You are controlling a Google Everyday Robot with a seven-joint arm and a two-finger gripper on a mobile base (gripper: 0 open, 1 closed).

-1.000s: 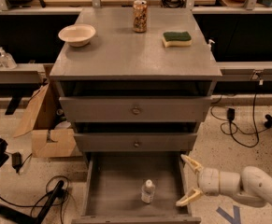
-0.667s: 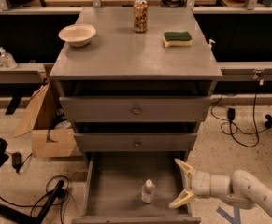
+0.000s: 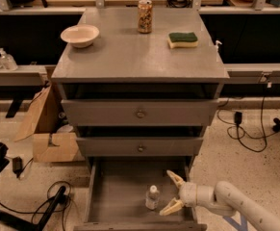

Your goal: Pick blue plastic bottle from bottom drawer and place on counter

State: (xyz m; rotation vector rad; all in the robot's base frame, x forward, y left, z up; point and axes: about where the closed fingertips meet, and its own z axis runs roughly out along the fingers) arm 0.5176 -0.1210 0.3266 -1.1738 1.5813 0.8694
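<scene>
Blue plastic bottle [image 3: 152, 197] stands upright on the floor of the open bottom drawer [image 3: 115, 196].
My gripper [image 3: 165, 193] sits low inside the drawer, just right of the bottle, fingers spread wide and holding nothing.

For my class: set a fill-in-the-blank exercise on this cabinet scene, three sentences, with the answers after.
1. The blue plastic bottle stands ____ in the bottom drawer.
2. The gripper, close beside the bottle inside that drawer, is ____.
3. On the counter, the sponge has a ____ top.
Missing words: upright; open; green.
</scene>
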